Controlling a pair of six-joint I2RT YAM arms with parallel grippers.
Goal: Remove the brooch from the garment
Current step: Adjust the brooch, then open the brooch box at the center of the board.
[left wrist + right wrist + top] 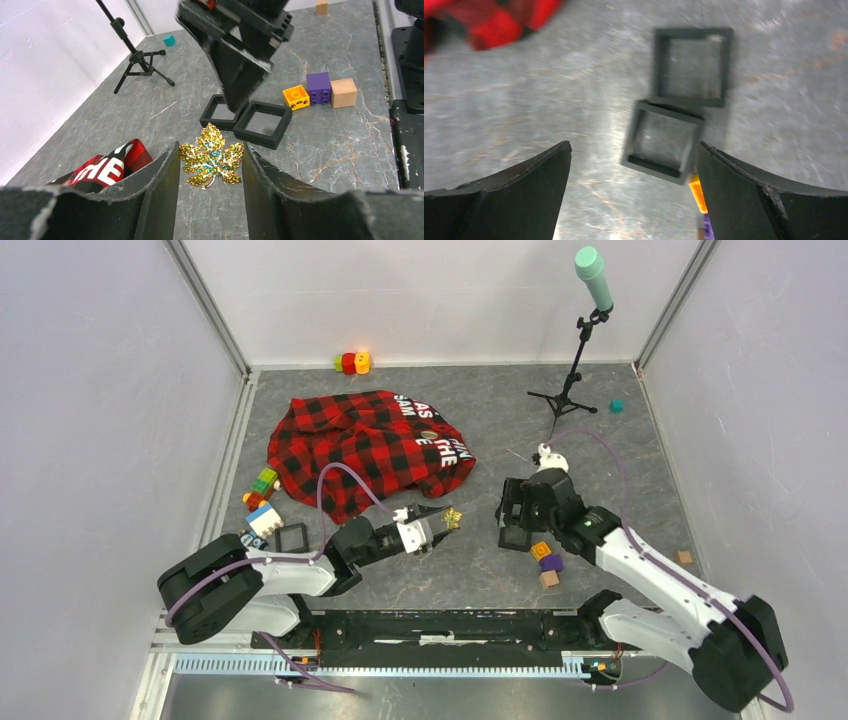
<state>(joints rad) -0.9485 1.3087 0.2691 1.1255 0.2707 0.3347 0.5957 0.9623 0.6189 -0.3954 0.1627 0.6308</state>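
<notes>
Brooch [212,156] off the garment [370,445], pinched in my left jaws.

My left jaws gripped it by its two side edges and held it over the bare surface [470,575], well apart from the red-and-black check shirt lying crumpled farther back. From that I judged the removal itself done, with only a set-down left. It was a gold maple leaf crusted with yellow, green and blue stones, face up, its short stem pointing back toward me. My right jaws were spread wide and empty above two black square frames [257,138], perhaps where the brooch belonged.
</notes>
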